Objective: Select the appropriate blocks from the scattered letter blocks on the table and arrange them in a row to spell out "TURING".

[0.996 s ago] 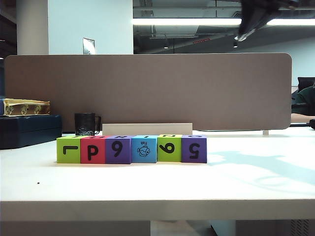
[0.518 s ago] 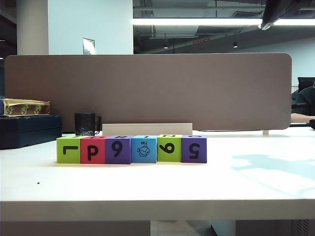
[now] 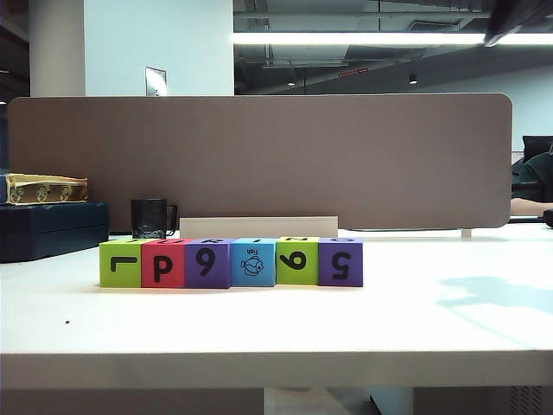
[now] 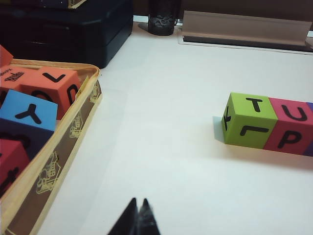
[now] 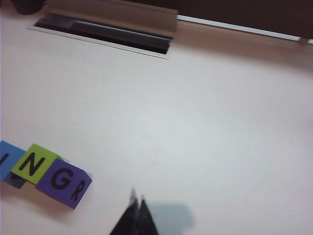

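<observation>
Six small foam letter blocks [image 3: 231,262] stand touching in one row on the wide white counter [image 3: 276,333], in front of the brown partition panel [image 3: 259,160]. The exterior view shows only their front faces: lime, red, purple, light blue with a fish, lime, purple. The left wrist view reveals T and U on the top faces and an open tan-rimmed case of spare cubes [image 4: 49,166], well apart. The right wrist view reads N and G. The left claw [image 4: 138,220] hovers over bare counter, tips together. The right claw [image 5: 136,211], also closed and empty, hangs above the counter beside the row's G end.
</observation>
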